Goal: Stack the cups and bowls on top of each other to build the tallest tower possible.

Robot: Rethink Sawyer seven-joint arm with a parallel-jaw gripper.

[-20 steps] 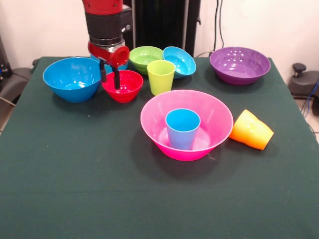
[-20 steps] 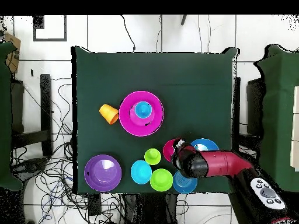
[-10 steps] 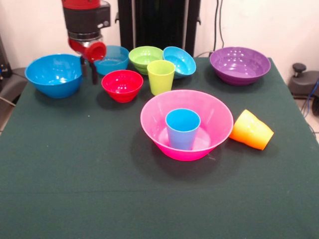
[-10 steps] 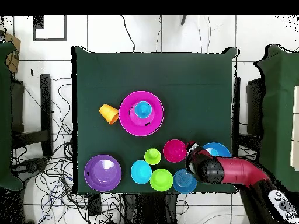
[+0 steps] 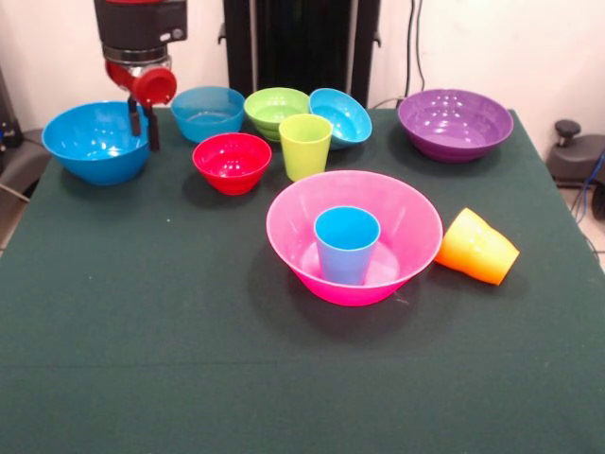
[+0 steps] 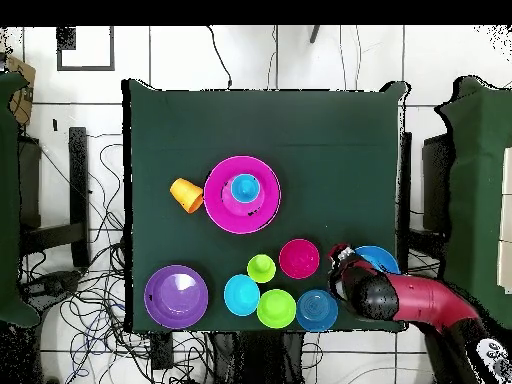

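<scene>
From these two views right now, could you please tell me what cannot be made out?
- Whether the claw grips the large blue bowl: its fingers straddle the rim in the front view, contact unclear; overhead, the arm covers it.
- The light blue cup's base: hidden by the pink bowl's wall.
- The orange cup's mouth: faces away.

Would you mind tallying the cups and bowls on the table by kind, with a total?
Cups: 3, namely the lime green cup, the light blue cup and the orange cup.
Bowls: 7, namely pink, large blue, red, ribbed cyan, lime green, small blue and purple.
Total: 10
</scene>
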